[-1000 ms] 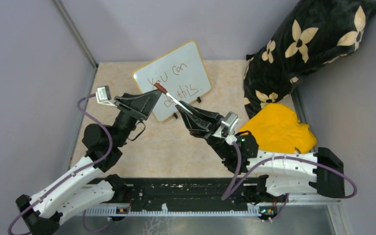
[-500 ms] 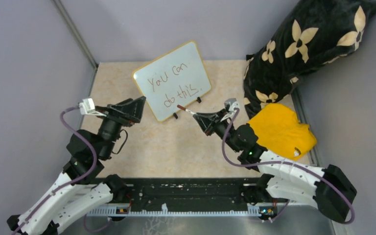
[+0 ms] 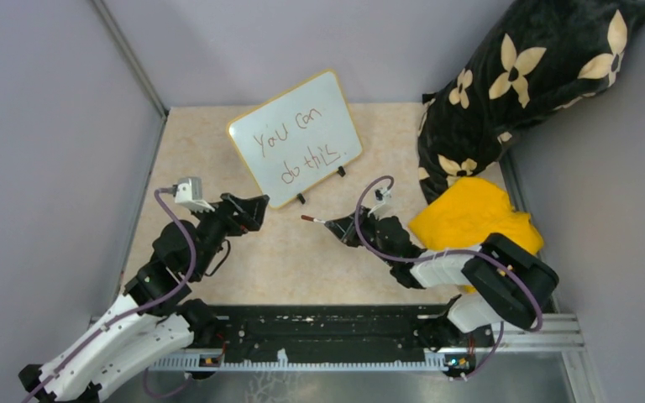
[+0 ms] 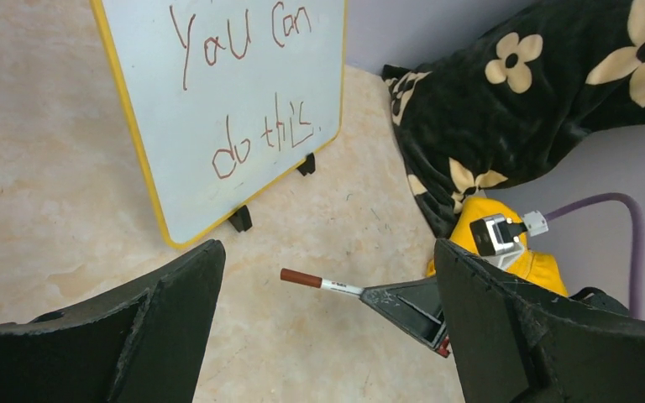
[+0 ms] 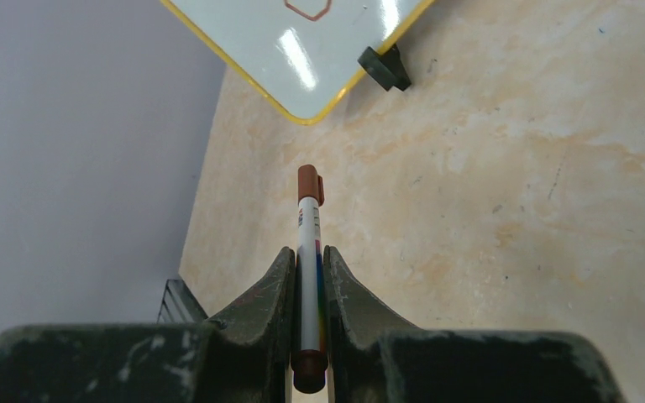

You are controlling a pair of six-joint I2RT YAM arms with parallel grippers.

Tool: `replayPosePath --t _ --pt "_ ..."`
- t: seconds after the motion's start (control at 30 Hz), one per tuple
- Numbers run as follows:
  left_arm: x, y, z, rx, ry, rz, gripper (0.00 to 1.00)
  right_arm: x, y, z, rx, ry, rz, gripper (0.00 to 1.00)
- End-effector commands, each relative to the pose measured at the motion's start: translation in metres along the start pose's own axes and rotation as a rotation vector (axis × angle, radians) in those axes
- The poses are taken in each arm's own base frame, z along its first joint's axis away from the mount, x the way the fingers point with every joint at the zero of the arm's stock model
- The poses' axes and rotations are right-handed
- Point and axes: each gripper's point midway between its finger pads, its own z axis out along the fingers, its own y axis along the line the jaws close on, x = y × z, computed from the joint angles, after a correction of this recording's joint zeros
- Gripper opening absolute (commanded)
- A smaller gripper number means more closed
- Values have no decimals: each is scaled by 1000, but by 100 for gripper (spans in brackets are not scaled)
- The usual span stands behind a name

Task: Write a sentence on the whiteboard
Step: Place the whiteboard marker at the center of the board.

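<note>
Pinching a brown-capped marker [image 5: 308, 227] between its closed fingers, the right gripper [image 3: 343, 228] sits low over the tabletop [image 3: 302, 269], a little toward 3 o'clock from the centre. The marker's cap end points toward 10 o'clock and is clear of the board. The whiteboard [image 3: 296, 137] stands on its small black feet at 12 o'clock in the overhead view, near the back wall and turned askew. On its face the sentence [image 3: 298, 144] reads "you can do this" in two lines of thin reddish-brown strokes. The left gripper [image 3: 256, 211] is at 9 o'clock from the marker's cap, just below the board's near corner. Its jaws are spread wide and hold nothing. A black pillow [image 3: 529, 75] with cream flowers leans at 2 o'clock. A yellow cloth [image 3: 479, 220] lies at 3 o'clock, just beside the right arm.
</note>
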Motion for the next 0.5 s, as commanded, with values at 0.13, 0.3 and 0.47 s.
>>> replayPosePath --t 0.13,0.3,0.47 --pt "17 8 -2 -17 56 19 99 -2 -11 27 65 -23 146 0" --pt "25 14 -1 -45 90 40 99 14 -36 29 146 35 173 0" --pt "30 15 -1 -49 108 38 99 29 -60 25 215 87 205 4"
